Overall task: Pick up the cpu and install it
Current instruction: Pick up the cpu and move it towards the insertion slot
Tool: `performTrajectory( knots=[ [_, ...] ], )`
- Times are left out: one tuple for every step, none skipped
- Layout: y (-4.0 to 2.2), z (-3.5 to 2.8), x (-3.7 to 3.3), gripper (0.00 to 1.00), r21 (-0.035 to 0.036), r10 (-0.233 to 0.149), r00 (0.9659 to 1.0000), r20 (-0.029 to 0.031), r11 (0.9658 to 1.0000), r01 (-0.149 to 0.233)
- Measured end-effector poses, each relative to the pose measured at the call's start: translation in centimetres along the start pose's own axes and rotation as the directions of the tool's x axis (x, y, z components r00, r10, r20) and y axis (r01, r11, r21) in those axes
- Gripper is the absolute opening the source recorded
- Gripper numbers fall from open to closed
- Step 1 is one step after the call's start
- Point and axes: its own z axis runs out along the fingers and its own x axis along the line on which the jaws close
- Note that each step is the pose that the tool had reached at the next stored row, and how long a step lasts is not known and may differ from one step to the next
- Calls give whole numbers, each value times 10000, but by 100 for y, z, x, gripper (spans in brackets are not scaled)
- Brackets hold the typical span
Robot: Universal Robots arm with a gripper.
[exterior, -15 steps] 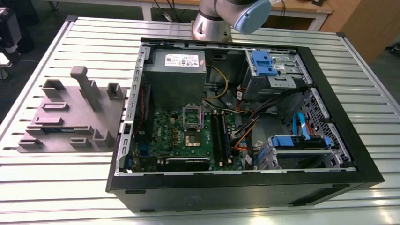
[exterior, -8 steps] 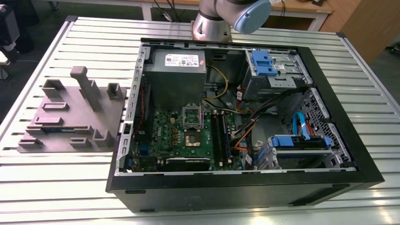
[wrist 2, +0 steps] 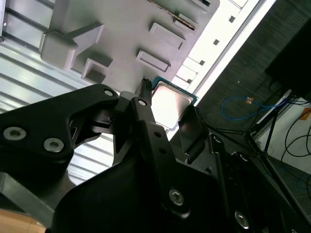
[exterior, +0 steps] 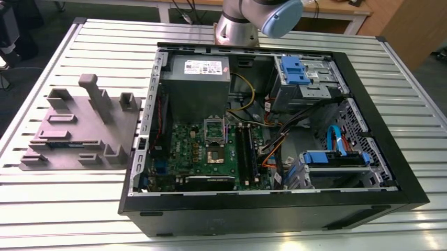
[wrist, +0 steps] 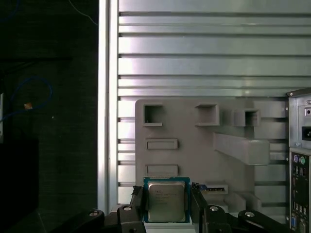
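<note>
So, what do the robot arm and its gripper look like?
The arm is a silver-grey tube with a pale blue joint cap. The gripper is matte black, built of angular plates joined by silver screws, with narrow black fingers.

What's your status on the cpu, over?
Copy: claw shut on the cpu, a finger each side. It hangs above the grey tray, silver top showing. Nothing in its way here.
</note>
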Motion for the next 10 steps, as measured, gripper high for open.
performTrajectory(
  knots=[
    [0, -8, 0, 47, 1, 0, 10000, -1, 10000, 0],
    [0, -15, 0, 47, 1, 0, 10000, -1, 10000, 0],
    [1, -23, 0, 47, 1, 0, 10000, -1, 10000, 0],
    [1, -32, 0, 47, 1, 0, 10000, -1, 10000, 0],
    [1, -49, -1, 47, 1, 0, 10000, -1, 10000, 0],
    [2, -66, -1, 47, 0, 0, 10000, 0, 10000, 0],
    [2, -74, -1, 47, 0, 0, 10000, 0, 10000, 0],
    [2, -83, -1, 47, 0, 0, 10000, 0, 10000, 0],
    [3, -92, -1, 47, 0, 0, 10000, -1, 10000, 0],
    [5, -201, -2, 47, 0, 0, 10000, 0, 10000, 0]
  ],
)
